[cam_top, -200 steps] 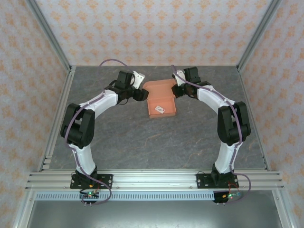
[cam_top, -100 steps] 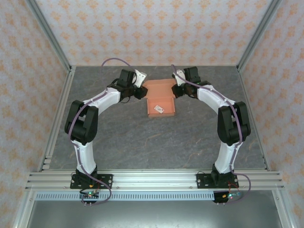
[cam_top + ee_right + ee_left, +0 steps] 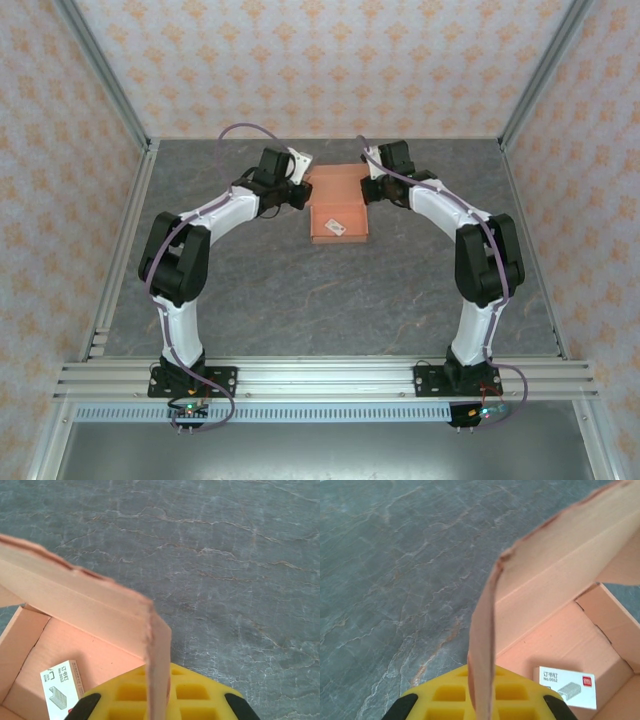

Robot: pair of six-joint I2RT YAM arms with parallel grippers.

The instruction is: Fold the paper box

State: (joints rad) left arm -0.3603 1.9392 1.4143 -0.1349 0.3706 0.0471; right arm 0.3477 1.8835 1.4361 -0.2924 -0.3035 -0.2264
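Note:
The salmon-orange paper box (image 3: 338, 212) lies at the table's far middle, its tray open upward and its rear lid panel (image 3: 335, 181) raised. My left gripper (image 3: 301, 191) is shut on the lid's left side flap (image 3: 482, 645), which stands edge-on over the yellow jaw pad (image 3: 445, 695). From the other side, my right gripper (image 3: 372, 189) is shut on the right side flap (image 3: 158, 655), pinched above its yellow pad (image 3: 192, 692). A small white staple carton (image 3: 565, 686) lies inside the tray, and the same carton (image 3: 59, 687) appears in the right wrist view.
Grey marbled tabletop (image 3: 330, 290) spreads in front of the box and to both sides. Aluminium frame rails (image 3: 310, 378) run along the near edge, with patterned walls close behind the box.
My left gripper has moved right to the box and shut on the left side flap. The box has squared up with its lid panel lifted. The right gripper stayed shut on its flap.

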